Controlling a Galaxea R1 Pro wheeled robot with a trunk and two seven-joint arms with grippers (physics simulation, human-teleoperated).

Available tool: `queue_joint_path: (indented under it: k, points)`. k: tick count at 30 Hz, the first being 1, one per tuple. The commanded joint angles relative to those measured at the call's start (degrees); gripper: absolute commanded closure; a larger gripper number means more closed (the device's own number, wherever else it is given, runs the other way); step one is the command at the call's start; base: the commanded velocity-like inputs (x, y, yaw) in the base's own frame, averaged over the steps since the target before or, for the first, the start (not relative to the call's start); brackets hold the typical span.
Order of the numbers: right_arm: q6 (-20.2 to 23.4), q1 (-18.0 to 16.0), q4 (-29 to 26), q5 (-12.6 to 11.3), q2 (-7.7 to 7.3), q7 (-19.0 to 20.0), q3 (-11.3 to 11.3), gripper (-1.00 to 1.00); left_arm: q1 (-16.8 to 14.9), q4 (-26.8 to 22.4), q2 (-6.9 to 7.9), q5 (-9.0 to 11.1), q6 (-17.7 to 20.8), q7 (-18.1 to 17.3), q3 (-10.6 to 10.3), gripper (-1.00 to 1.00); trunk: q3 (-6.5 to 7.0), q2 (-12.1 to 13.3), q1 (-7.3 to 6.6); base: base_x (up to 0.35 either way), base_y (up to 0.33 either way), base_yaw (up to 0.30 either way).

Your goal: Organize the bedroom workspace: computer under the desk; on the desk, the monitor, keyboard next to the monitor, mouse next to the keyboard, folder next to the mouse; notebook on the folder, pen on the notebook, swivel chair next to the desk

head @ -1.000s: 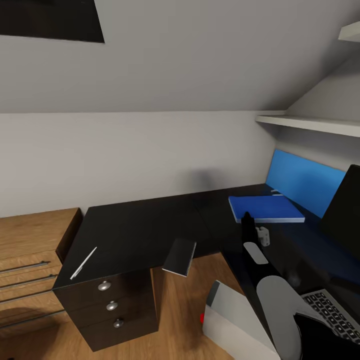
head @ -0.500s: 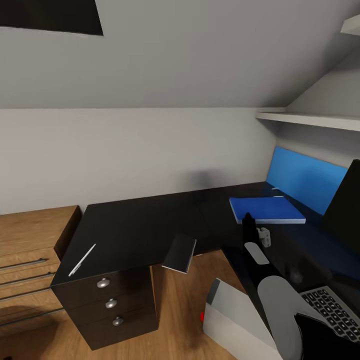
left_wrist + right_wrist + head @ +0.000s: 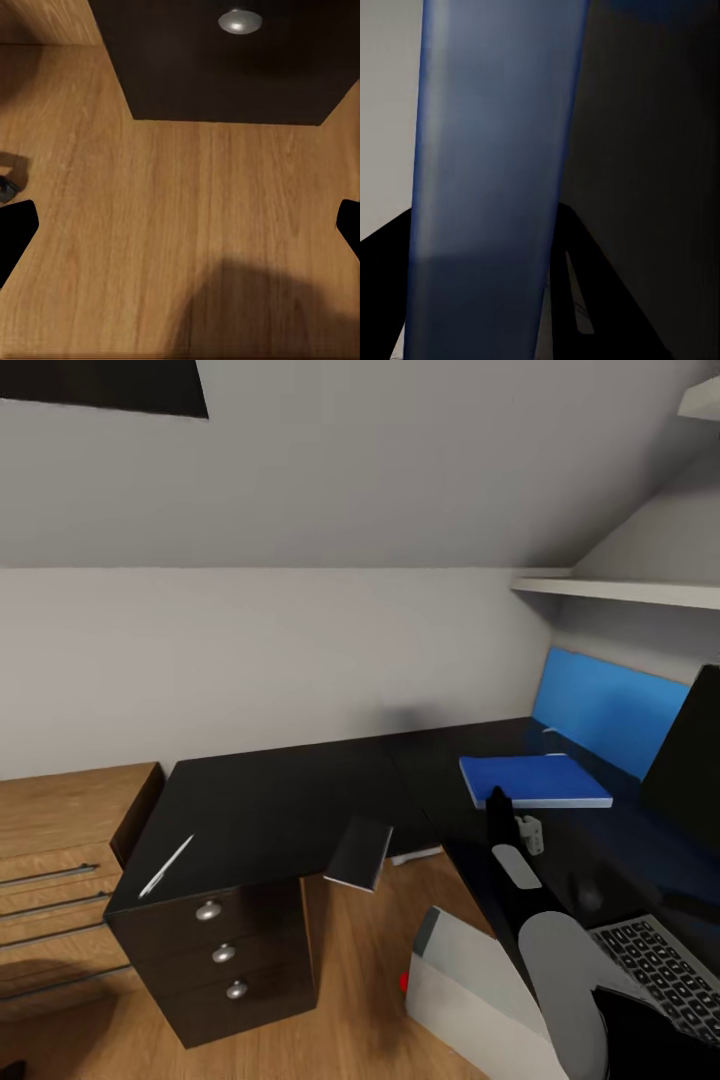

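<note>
Black and shiny, the bench [image 3: 270, 800] sits a little differently in the head view than a moment ago. The wall line is higher and the view has swung a bit. That means the camera moves, and the folder with it. Nothing on the bench shifts.

The monitor [image 3: 690, 760] stands on the bench at the far right. The computer [image 3: 470, 980] stands on the floor by the bench. The blue folder [image 3: 530, 780] is held just above the bench. More of the keyboard [image 3: 660, 970] shows now. The notebook [image 3: 360, 853] hangs over the bench edge, well apart from the folder. The pen [image 3: 166, 866] lies above the drawers.

So the notebook and pen are not stacked yet.

The right gripper [image 3: 494, 797] holds the folder by its near edge. The left gripper [image 3: 180, 232] is released, over the wooden floor [image 3: 180, 195].
</note>
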Motion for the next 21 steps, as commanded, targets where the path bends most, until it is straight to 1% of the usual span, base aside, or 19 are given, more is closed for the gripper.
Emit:
queue_joint_path:
  k: [1, 4, 7, 9, 12, 16, 21]
  points:
    - [0.5, -0.1, 0.0, -0.6, -0.04, 0.4, -0.2, 1.0, 0.0, 0.0, 0.0, 0.2, -0.2, 0.2, -0.1, -1.0, -0.24, -0.4, 0.21, -0.219, 0.0, 0.0]
    - [1.1, -0.1, 0.1, -0.6, -0.17, -0.2, -0.2, 1.0, 0.0, 0.0, 0.0, 0.2, -0.2, 0.2, -0.1, -1.0, -0.78, -1.7, 0.86, -0.198, 0.0, 0.0]
    - [1.3, -0.1, 0.1, -0.6, -0.2, -0.7, -0.2, 1.0, 0.0, 0.0, 0.0, 0.2, -0.3, 0.2, -0.1, -1.0, -1.32, -2.9, 1.52, -0.051, 0.0, 0.0]
    - [1.3, -0.1, 0.1, -0.5, -0.21, -2.4, -0.2, 1.0, 0.0, 0.0, -0.06, 0.2, -0.4, 0.1, -0.1, -1.0, -1.32, -2.9, 1.52, -0.004, 0.0, 0.0]
    - [1.3, -0.1, 0.1, -0.5, -0.21, -3.3, -0.2, 1.0, 0.0, 0.0, -0.56, 0.1, -0.5, 0.0, -0.1, -1.0, -1.32, -2.9, 1.52, -0.001, 0.0, 0.0]
    - [1.4, -0.1, 0.1, -0.5, -0.21, -3.7, -0.2, 1.0, 0.0, 0.0, -0.8, 0.0, -0.6, -0.1, -0.1, -1.0, -1.32, -2.9, 1.52, 0.0, 0.0, 0.0]
    - [1.9, -0.1, 0.1, -0.5, -0.21, -6.2, -0.1, 1.0, 0.0, 0.0, -0.88, 0.0, -0.6, -0.1, -0.1, -1.0, -1.32, -2.9, 1.52, 0.0, 0.0, 0.0]
